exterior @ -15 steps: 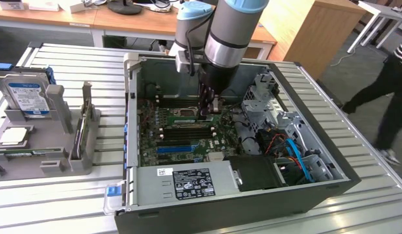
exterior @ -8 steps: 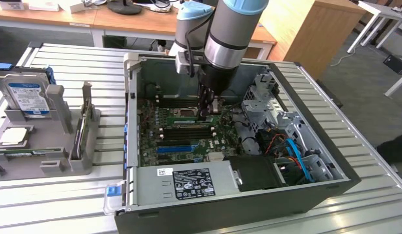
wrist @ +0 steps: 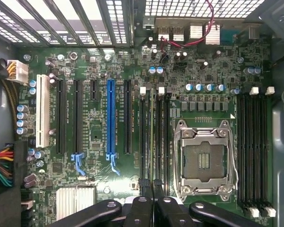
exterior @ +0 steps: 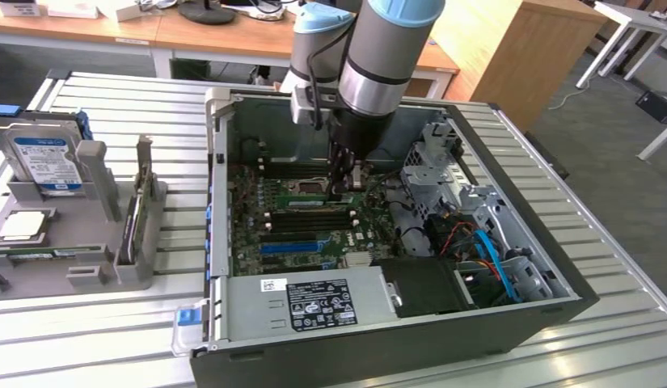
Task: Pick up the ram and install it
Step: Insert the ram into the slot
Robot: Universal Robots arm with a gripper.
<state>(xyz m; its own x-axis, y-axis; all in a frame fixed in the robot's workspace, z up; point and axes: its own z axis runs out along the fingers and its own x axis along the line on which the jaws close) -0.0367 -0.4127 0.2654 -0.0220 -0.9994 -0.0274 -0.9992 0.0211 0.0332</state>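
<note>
The ram (wrist: 153,137) is a thin green stick seen edge-on, standing in a black slot beside the CPU socket (wrist: 203,161). In the exterior view the ram (exterior: 311,202) shows as a green strip on the motherboard (exterior: 301,234) inside the open computer case (exterior: 420,323). My gripper (wrist: 154,189) is nearly shut, with its black fingertips (wrist: 143,201) on either side of one end of the stick. The arm comes straight down into the case, and the gripper (exterior: 349,187) sits low above the board. I cannot tell whether the fingertips touch the ram.
A grey tray (exterior: 85,275) at the exterior view's left carries a hard drive (exterior: 36,158), a CPU (exterior: 20,225) and an upright card (exterior: 139,202). The power supply (exterior: 311,299), drive cage (exterior: 441,174) and cables (exterior: 490,255) crowd the case. A blue slot (wrist: 110,118) runs beside the black ones.
</note>
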